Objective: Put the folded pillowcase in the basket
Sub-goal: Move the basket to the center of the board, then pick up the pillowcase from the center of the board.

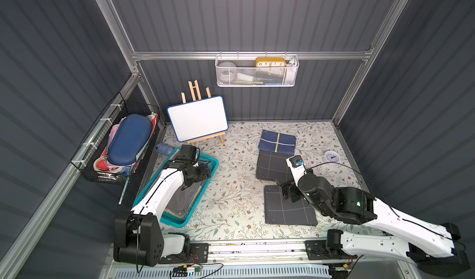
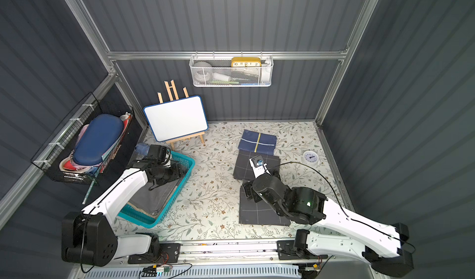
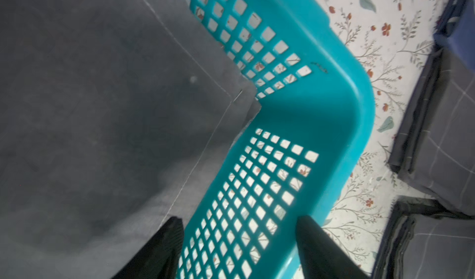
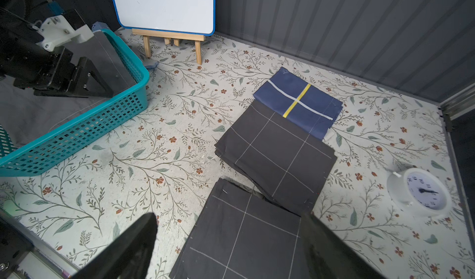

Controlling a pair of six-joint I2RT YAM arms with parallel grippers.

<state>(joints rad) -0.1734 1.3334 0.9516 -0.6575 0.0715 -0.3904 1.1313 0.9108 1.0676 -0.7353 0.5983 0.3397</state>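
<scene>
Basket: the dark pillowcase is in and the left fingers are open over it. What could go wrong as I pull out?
1. The left fingers hang right by the perforated wall of the basket; a slanted retreat might hook it and shift the basket.
2. One finger is over the stitched edge of the pillowcase, so it might catch the cloth and drag a corner up.

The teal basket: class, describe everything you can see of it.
The basket is teal plastic, rectangular with rounded corners, grid-perforated walls under a broad smooth rim. It sits upright, skewed, on the floral table at the robot's left. A folded dark grey pillowcase lies inside it, and the left claw, open, hangs over one corner.
</scene>
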